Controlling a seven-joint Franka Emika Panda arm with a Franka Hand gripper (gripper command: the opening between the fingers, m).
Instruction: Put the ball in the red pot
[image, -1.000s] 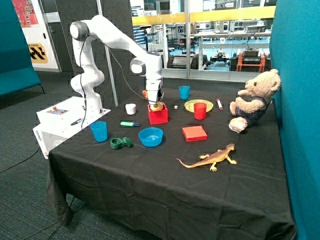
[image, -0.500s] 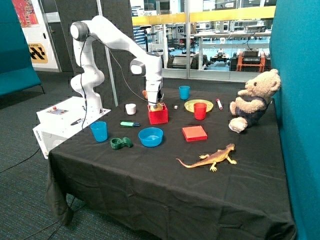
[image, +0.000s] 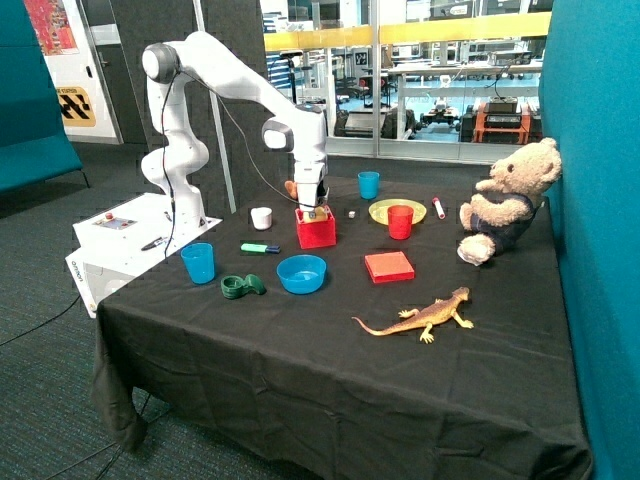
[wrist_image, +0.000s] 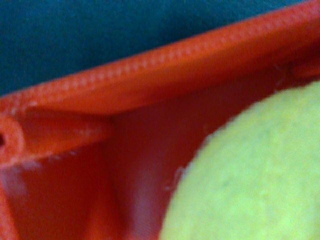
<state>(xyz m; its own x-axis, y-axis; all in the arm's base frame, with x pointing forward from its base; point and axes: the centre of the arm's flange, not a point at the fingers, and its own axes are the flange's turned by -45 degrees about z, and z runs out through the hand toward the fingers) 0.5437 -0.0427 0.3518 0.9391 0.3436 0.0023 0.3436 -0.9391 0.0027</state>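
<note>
The red pot (image: 316, 232) is a square red box standing on the black table between the white cup and the red cup. My gripper (image: 317, 208) hangs straight down over its opening, with its tips at the rim. It is open at the ball (image: 318, 212), a small yellowish ball that shows just above the rim. In the wrist view the fuzzy yellow-green ball (wrist_image: 250, 175) fills one corner, very close, with the pot's red inner wall and rim (wrist_image: 150, 75) right behind it. My fingers do not show in that view.
Around the pot stand a white cup (image: 261, 217), a blue bowl (image: 301, 273), a flat red block (image: 389, 266), a red cup (image: 400, 221) by a yellow plate (image: 384, 211), and blue cups (image: 198, 262). A teddy bear (image: 510, 200) and a toy lizard (image: 420, 318) lie further off.
My gripper has shifted very slightly toward the red cup over the pot, still open. Nothing else has moved.
</note>
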